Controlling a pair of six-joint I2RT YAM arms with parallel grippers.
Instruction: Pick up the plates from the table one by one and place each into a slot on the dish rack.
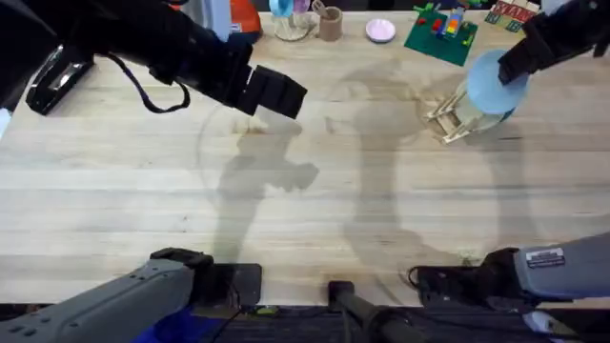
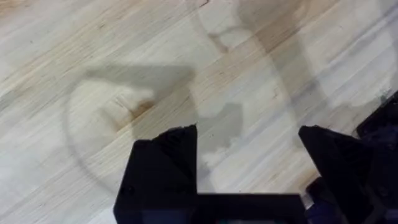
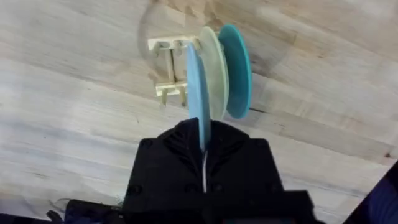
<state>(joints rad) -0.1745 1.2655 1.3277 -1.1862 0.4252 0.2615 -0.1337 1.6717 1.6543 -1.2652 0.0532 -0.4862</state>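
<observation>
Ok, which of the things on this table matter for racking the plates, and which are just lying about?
Part of the job:
- blue plate in the right gripper
- cream plate
- teal plate
- wooden rack

Lying about:
- green toy board
- pink dish
- brown cup
- black device

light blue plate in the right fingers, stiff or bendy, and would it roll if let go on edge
Probably stiff: the light blue plate stays straight though pinched only at its rim. Likely light, being thin. Round and on edge, it could roll or tip unless the dish rack pegs catch it.
</observation>
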